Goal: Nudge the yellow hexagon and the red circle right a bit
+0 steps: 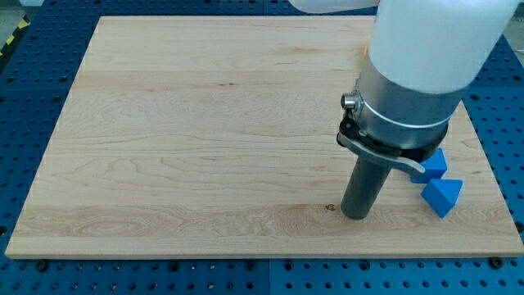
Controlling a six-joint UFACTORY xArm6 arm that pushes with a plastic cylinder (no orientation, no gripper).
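Note:
My tip rests on the wooden board near the view's lower right. Neither the yellow hexagon nor the red circle shows as a whole block. A thin yellow-orange sliver peeks out at the left edge of the arm's white body near the view's top; its shape cannot be made out. The arm's wide body hides much of the board's right side. No block touches the tip.
A blue triangle block lies to the right of the tip near the board's right edge. Another blue block sits just above it, partly hidden by the arm's collar. A blue perforated table surrounds the board.

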